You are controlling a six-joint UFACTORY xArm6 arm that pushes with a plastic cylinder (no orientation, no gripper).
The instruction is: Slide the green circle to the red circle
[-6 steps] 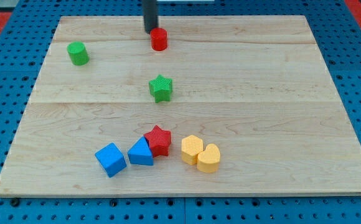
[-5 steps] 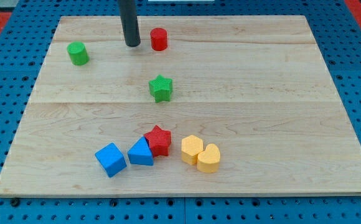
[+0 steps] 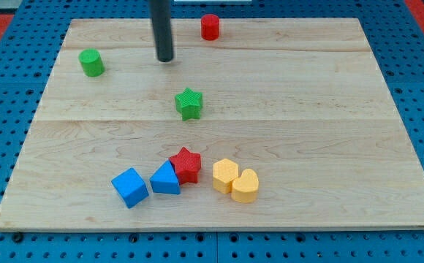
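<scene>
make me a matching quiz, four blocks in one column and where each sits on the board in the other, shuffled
Things:
1. red circle
2. green circle
3. green star
4. blue cube

Places:
A. near the view's bottom, left of the blue triangle
B. at the view's top edge, right of my tip
C. near the board's middle, below my tip
D. the view's upper left, left of my tip

Pairs: 1-B, 2-D, 3-C, 4-A

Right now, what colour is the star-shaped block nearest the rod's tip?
Green: the green star, below my tip, seen clearly in the camera view.
</scene>
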